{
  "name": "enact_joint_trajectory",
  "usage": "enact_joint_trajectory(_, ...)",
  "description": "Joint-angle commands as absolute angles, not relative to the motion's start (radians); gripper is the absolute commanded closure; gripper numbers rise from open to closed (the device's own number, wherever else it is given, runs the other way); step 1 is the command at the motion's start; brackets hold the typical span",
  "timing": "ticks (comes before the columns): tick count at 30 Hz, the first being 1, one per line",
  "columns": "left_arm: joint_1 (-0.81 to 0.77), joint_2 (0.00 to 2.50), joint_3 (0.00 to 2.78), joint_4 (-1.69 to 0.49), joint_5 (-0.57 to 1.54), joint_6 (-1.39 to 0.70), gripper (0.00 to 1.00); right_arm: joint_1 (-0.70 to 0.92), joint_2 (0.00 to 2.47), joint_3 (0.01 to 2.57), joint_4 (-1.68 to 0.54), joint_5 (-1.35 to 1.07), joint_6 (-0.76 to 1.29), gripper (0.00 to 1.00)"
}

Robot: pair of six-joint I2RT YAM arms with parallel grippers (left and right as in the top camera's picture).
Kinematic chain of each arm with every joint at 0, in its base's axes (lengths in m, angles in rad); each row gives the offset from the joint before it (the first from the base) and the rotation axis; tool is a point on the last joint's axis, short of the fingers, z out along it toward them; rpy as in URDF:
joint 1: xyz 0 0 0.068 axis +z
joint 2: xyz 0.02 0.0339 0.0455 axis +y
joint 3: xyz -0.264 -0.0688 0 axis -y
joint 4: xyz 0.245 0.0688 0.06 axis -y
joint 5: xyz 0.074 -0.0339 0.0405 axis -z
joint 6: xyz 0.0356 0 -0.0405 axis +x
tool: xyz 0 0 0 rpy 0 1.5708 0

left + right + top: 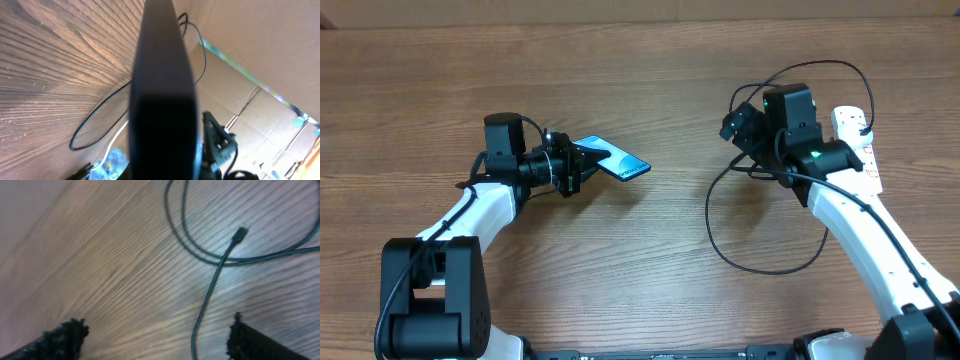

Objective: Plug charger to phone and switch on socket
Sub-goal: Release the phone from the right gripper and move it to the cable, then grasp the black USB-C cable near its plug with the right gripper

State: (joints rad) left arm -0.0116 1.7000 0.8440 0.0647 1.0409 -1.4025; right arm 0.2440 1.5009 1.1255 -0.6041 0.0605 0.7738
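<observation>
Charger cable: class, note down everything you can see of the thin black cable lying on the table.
The thin black charger cable lies slack on the brown wooden table: one wide loop in front of the right arm, more curls behind it by the white power strip. Its small dark connector tip rests on the wood beside its own strands. The right gripper hangs open above, not touching.

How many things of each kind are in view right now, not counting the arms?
Phones: 1, the phone, held in the left gripper
Charging cables: 1, the black charger
Power strips: 1, the white socket
Total: 3
</observation>
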Motion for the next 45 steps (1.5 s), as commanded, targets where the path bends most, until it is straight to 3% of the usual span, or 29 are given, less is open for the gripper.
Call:
enact_joint_trajectory(1, -0.011, 1.700, 0.875, 0.072, 1.100, -1.375, 0.96, 0.244, 1.611, 1.123, -0.600, 0.125, 0.817, 0.16)
enact_joint_trajectory(10, -0.013, 1.700, 0.875, 0.072, 1.103, -1.375, 0.96, 0.244, 1.870, 1.154, -0.528, 0.184, 0.921, 0.25)
enact_joint_trajectory(16, -0.013, 1.700, 0.875, 0.072, 1.105, -1.375, 0.96, 0.229, 1.935, 1.153, -0.431, 0.189, 0.920, 0.40)
enact_joint_trajectory(21, -0.013, 1.700, 0.875, 0.072, 1.100, -1.375, 0.96, 0.229, 1.963, 1.153, -0.443, 0.183, 0.909, 0.60)
enact_joint_trajectory(26, -0.013, 1.700, 0.875, 0.072, 1.101, -1.375, 0.96, 0.226, 1.938, 1.186, -0.476, 0.168, 0.799, 0.96)
enact_joint_trajectory(37, -0.013, 1.700, 0.875, 0.072, 1.107, -1.375, 0.96, 0.280, 1.747, 1.269, -0.922, 0.020, 0.533, 0.96)
enact_joint_trajectory(43, -0.013, 1.700, 0.875, 0.072, 1.109, -1.374, 0.96, 0.385, 1.747, 1.113, -0.860, 0.020, 0.496, 0.96)
enact_joint_trajectory(45, -0.014, 1.700, 0.875, 0.072, 1.108, -1.371, 0.96, 0.419, 1.747, 1.066, -0.811, 0.024, 0.496, 0.88)
